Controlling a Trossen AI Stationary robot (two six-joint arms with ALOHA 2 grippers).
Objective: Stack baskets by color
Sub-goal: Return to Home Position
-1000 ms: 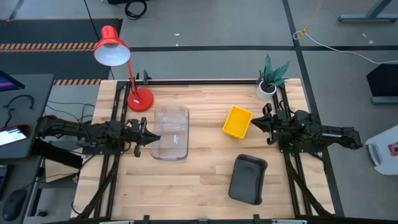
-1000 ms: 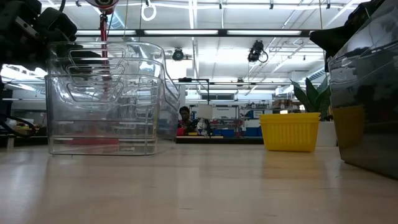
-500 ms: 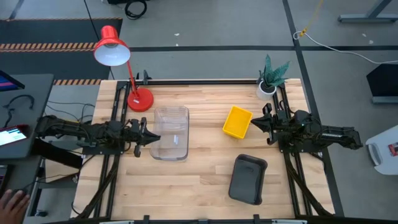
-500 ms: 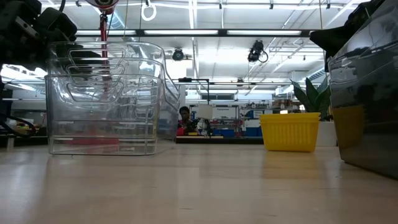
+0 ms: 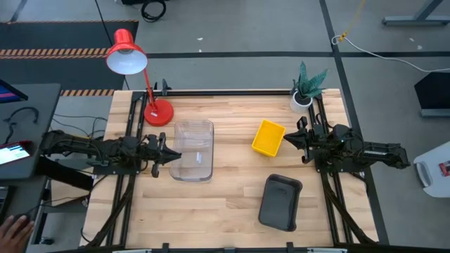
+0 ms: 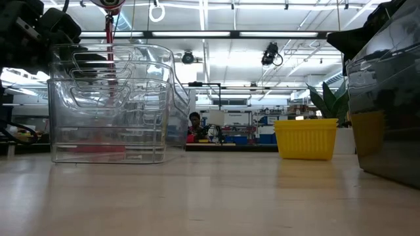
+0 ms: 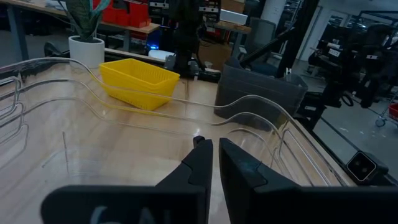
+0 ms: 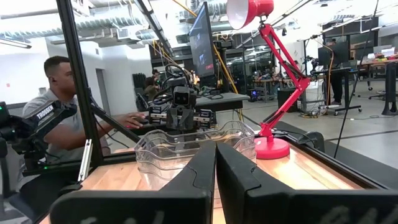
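Clear baskets [image 5: 193, 150] sit nested in one another on the table's left half, their stacked rims showing in the low view [image 6: 108, 98]. A small yellow basket [image 5: 268, 137] rests on its base right of centre. A dark grey basket [image 5: 280, 202] lies near the front right. My left gripper [image 5: 173, 156] stands level at the clear baskets' left wall, its fingers [image 7: 202, 163] almost together with nothing between them. My right gripper [image 5: 287, 138] hovers shut just right of the yellow basket, apart from it. My left gripper's fingertips [image 7: 199, 144] reach over the clear baskets' left wall, level from the table's left. I cannot tell whether they touch it, because the wall there is hidden under the fingers.
A red desk lamp [image 5: 156, 111] stands at the back left and a small potted plant [image 5: 304, 93] at the back right. Bare wood lies between the clear stack and the yellow basket. A person [image 8: 56, 106] sits beyond the table's left side.
Both arms and all the baskets have kept still. A person's hand has come into view off the table at the near left.
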